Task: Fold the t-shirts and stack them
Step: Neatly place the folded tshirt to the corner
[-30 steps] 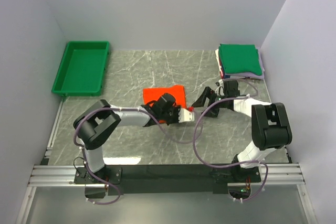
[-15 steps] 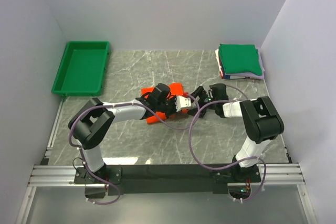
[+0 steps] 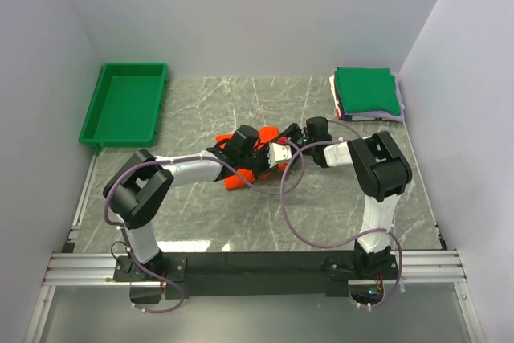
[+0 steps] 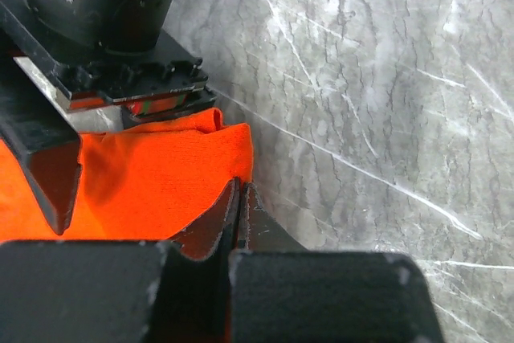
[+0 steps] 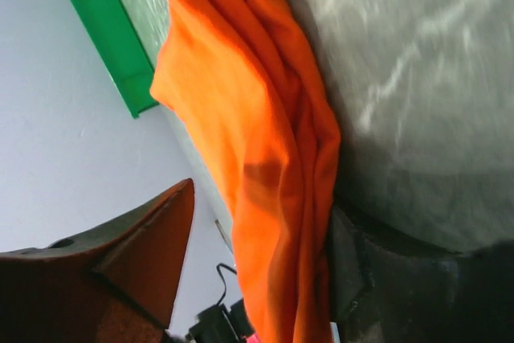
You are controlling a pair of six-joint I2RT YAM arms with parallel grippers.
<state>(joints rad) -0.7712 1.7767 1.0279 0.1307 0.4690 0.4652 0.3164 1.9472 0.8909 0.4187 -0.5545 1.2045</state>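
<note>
The orange-red t-shirt point(image 3: 234, 181) lies bunched at the middle of the table, partly hidden under both wrists. My left gripper point(image 3: 286, 150) is shut on an edge of it; in the left wrist view the fingertips point(image 4: 241, 189) meet beside the orange cloth point(image 4: 152, 174). My right gripper point(image 3: 293, 136) has come in from the right and stands open around a hanging fold of the t-shirt point(image 5: 265, 118). That fold rests against one finger point(image 5: 385, 279), with a gap to the other point(image 5: 144, 255). The folded t-shirts, green on top point(image 3: 367, 91), are stacked at the back right.
A rigid green tray point(image 3: 124, 104) stands at the back left and shows as a green strip point(image 5: 104, 30) in the right wrist view. White walls close in the table on three sides. Purple cables loop from both arms over the near table.
The t-shirt lay flat a second ago; my left gripper has pulled its edge back and up, bunching it. My right gripper moved left to the cloth and its jaws have narrowed.
</note>
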